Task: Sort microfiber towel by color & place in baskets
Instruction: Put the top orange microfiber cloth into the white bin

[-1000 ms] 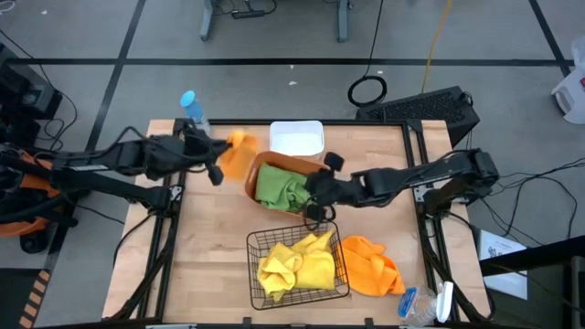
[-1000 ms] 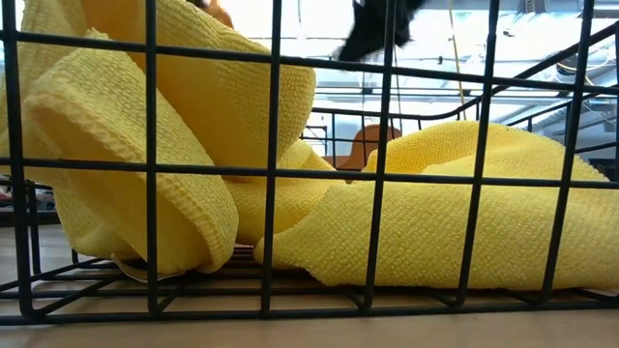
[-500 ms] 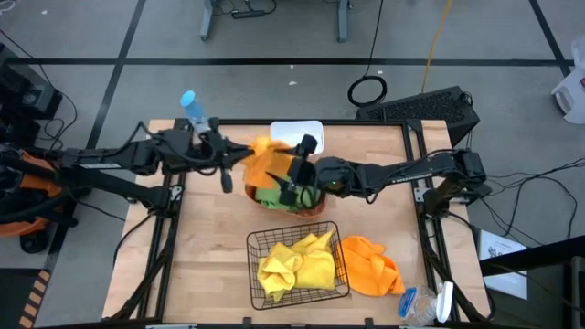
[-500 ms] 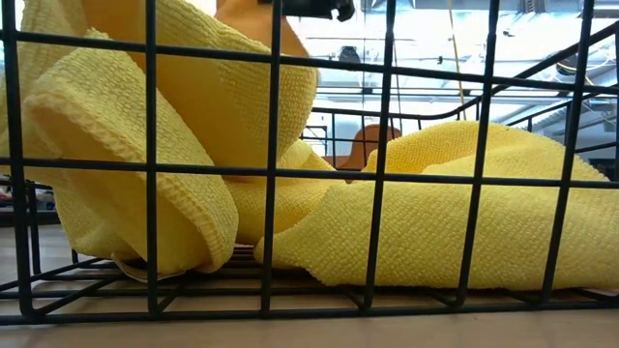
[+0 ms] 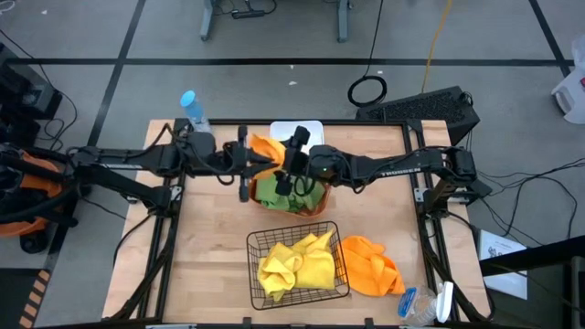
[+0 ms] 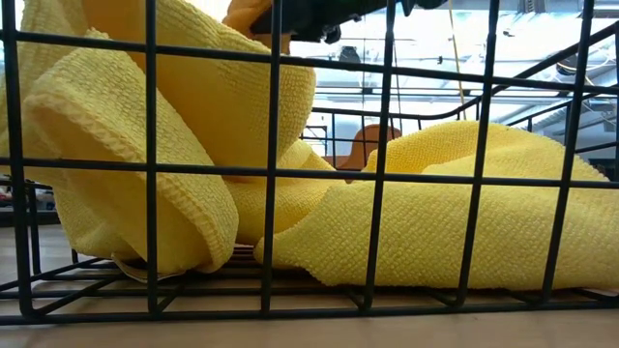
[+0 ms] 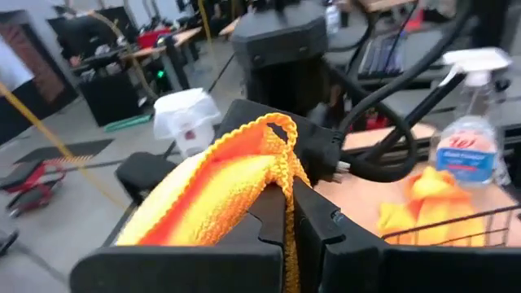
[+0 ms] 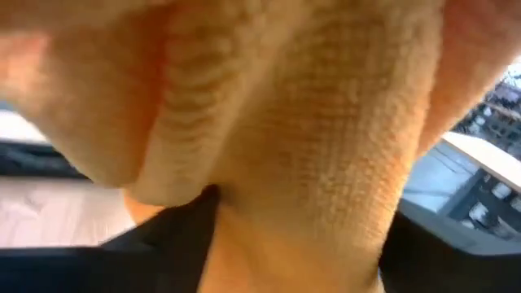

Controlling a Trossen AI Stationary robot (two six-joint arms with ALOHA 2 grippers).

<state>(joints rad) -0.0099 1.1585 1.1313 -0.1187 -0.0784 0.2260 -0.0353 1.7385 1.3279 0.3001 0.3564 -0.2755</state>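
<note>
My left gripper (image 5: 245, 170) is shut on an orange towel (image 5: 265, 149) above the left rim of the orange-brown tub (image 5: 315, 206), which holds green towels (image 5: 285, 190). My right gripper (image 5: 289, 168) stands open just right of that towel, which fills the right wrist view (image 8: 309, 122) between its fingers. The black mesh basket (image 5: 338, 239) holds both yellow towels (image 5: 297, 265). A second orange towel (image 5: 370, 265) lies bunched up on the table, right of the mesh basket. The white bin (image 5: 297, 135) sits behind the tub. My left gripper pinches a folded edge (image 7: 285, 175) of the orange towel between its two fingers (image 7: 313, 228), coming level from the table's left. The towel is lifted clear and bulges out past the fingertips (image 7: 203, 203). My right gripper has the towel between its spread fingers (image 8: 183, 224); whether they touch it I cannot tell.
A blue-capped clear bottle (image 5: 191, 108) stands at the table's far left corner. A spray bottle (image 5: 430, 303) stands at the near right corner. Bare wood shows on the table's near left (image 5: 210, 256). The yellow towels behind the mesh basket's wires (image 6: 273, 174) block most of the low view.
My left gripper has carried the orange towel toward the table's right, from beside the bottle to over the tub's left rim. My right gripper has moved left and toward the far edge across the tub, up to the towel.
</note>
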